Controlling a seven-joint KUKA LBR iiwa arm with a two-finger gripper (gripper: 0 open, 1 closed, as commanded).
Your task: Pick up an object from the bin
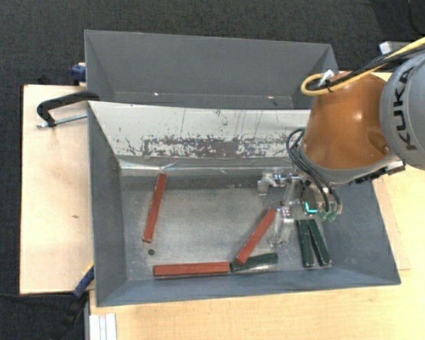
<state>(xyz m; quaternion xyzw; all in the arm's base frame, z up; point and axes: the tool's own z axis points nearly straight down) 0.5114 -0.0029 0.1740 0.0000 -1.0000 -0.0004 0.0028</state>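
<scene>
My gripper hangs low in the right half of the bin, under the orange wrist cover. Its metal tip is right beside the upper end of a red-brown stick that lies diagonally on the floor. Whether it touches the stick I cannot tell. Just to its right, two dark green sticks lie side by side, pointing toward the front wall. Another dark green stick lies at the lower end of the diagonal stick.
A red-brown stick lies along the front wall. Another red-brown stick lies nearly upright in the view on the left side of the floor, with a small dark speck below it. The arm covers the bin's right rear corner.
</scene>
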